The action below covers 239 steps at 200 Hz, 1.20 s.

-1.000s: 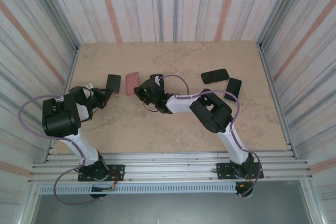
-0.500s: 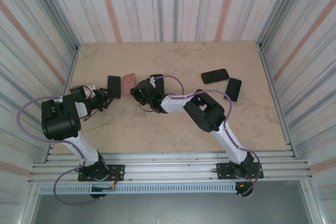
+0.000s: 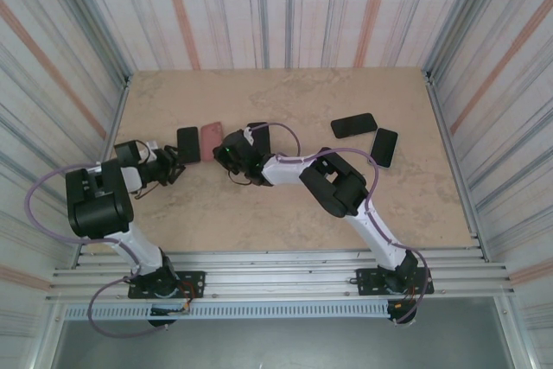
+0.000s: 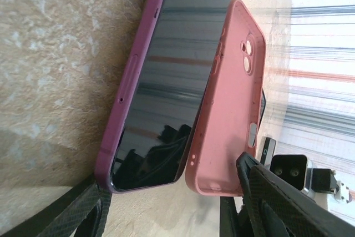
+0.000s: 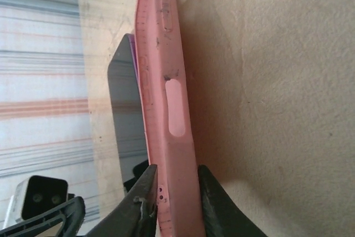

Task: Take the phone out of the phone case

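Pink case (image 3: 212, 136) now beside purple phone (image 3: 187, 143)

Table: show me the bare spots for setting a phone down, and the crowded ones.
Free: the far strip of the table behind everything, and the near middle between the two arms. Crowded: the left, around the purple phone and pink case; the right, by the two black phones.
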Each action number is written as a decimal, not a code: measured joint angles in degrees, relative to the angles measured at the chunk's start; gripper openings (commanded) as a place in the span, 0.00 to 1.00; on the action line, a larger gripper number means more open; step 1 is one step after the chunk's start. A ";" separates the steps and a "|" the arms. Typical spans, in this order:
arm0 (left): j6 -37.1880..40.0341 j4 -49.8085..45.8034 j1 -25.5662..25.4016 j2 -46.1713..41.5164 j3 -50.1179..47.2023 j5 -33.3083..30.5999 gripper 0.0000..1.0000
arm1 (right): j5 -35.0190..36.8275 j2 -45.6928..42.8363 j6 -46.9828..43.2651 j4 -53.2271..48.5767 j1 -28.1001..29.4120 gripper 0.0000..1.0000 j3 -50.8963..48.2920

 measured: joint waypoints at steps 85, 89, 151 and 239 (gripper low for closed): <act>4.46 -6.21 0.61 1.20 3.91 -0.33 0.71 | -0.15 -0.11 -7.06 -6.14 -0.63 0.63 2.73; 4.92 -6.86 0.63 1.20 4.22 -0.46 0.71 | -0.07 -0.28 -7.34 -6.73 -0.66 0.65 2.93; 11.45 -16.55 0.66 0.96 8.72 -3.48 0.77 | -0.33 -5.57 -15.30 -17.57 -0.98 0.78 4.39; 18.53 -32.41 -1.66 -9.29 12.96 -10.60 0.85 | -3.06 -21.94 -26.71 -27.19 -4.17 0.94 -3.41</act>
